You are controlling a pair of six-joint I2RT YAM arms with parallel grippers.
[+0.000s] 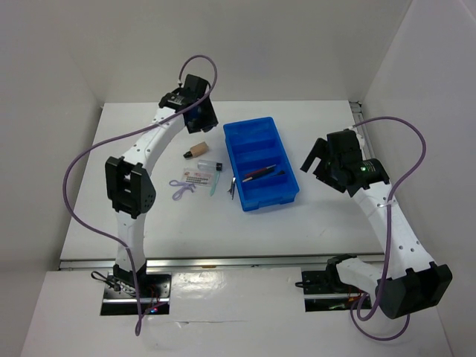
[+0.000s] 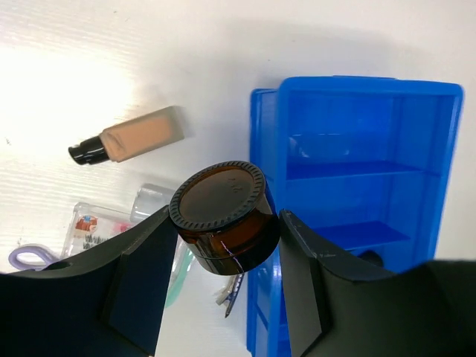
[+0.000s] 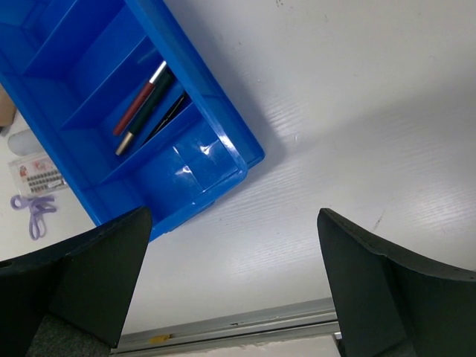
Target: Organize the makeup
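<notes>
A brown jar [image 2: 225, 216], lid toward the camera, is clamped between the fingers of the left end effector [image 2: 223, 236] at frame centre. Upper left, the tan bottle [image 2: 141, 134] lies flat on the worktop [image 2: 223, 44], its long axis near-horizontal and black cap pointing left. The right end effector [image 3: 230, 282] gapes wide, holding nothing.

Two slender white arms, the left arm [image 1: 152, 140] and the right arm [image 1: 394, 230], each broken by chunky black joint housings. A lilac cable [image 1: 199, 58] looped loosely along either one, cinched to the white links. Black bases on small metal plates [image 1: 134, 301]. Left fingers [image 2: 141, 275] and right fingers [image 3: 89, 275] alike: broad, flat-faced, matte black, edges faintly scuffed. Tiny green light near the right wrist.
</notes>
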